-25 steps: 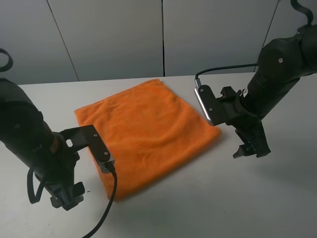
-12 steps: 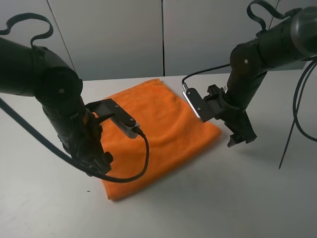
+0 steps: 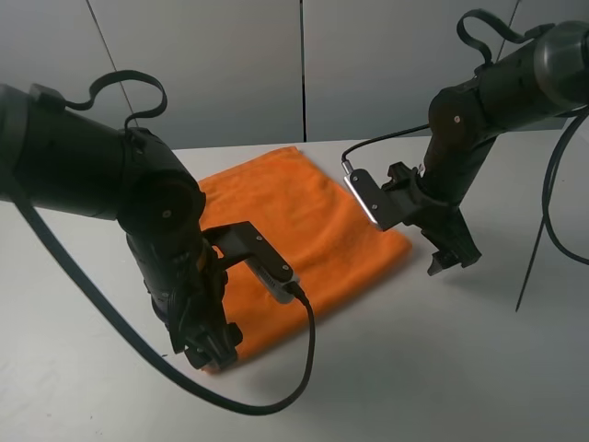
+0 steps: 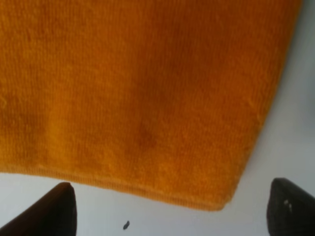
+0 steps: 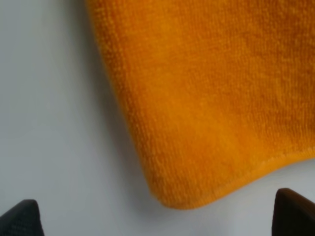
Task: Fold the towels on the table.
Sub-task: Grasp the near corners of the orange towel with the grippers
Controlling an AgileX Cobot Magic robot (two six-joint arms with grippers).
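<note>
- Left gripper (image 3: 210, 350), lower left of centre in the exterior high view: points down at the near corner of the towel (image 3: 304, 226). In the left wrist view (image 4: 172, 219) its two dark fingertips (image 4: 54, 214) stand wide apart, holding nothing, with the cloth's corner just ahead of the gap. Whether they touch the table cannot be told.
- Right gripper (image 3: 453, 260), right of centre in the exterior high view: hangs just beside the towel's right-hand corner, over bare table (image 3: 433, 368). In the right wrist view (image 5: 157, 219) its fingertips (image 5: 19, 219) are likewise spread, and a rounded corner of the cloth (image 5: 211, 88) lies just ahead of them.
- Towel: bright orange, lying flat at the centre of the exterior high view, one corner towards each edge of the frame; its near-left part is hidden behind the left arm.
- Table: plain white, showing on all visible sides of the cloth.
- Speck (image 4: 126, 225): a small dark mark on the table near the cloth's hem (image 4: 138, 189).
</note>
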